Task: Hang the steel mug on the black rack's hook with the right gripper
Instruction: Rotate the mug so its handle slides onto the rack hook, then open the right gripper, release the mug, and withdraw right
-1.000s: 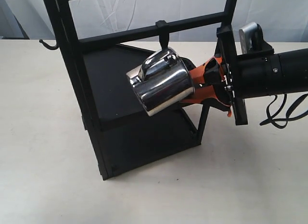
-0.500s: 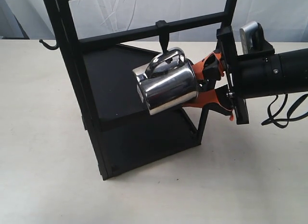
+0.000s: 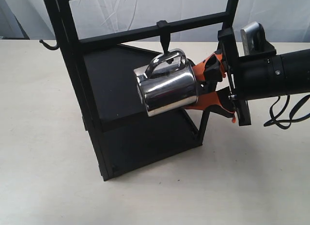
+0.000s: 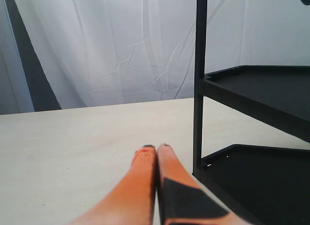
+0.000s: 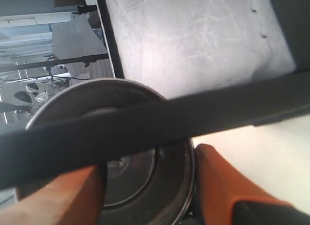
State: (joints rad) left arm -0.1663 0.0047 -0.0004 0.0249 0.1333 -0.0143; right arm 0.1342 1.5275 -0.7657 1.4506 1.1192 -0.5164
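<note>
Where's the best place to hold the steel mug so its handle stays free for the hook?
Grip the steel mug at its base end, coming from the right, as the right gripper does now. The mug lies tilted with its looped handle on top, right under the hook. A hold on the base leaves that loop clear to meet the hook.

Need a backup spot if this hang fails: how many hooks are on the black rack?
2. A slim straight black hook hangs from the crossbar above the shiny steel mug; a curved black hook sticks out at the rack's far left post. Others may be hidden.
</note>
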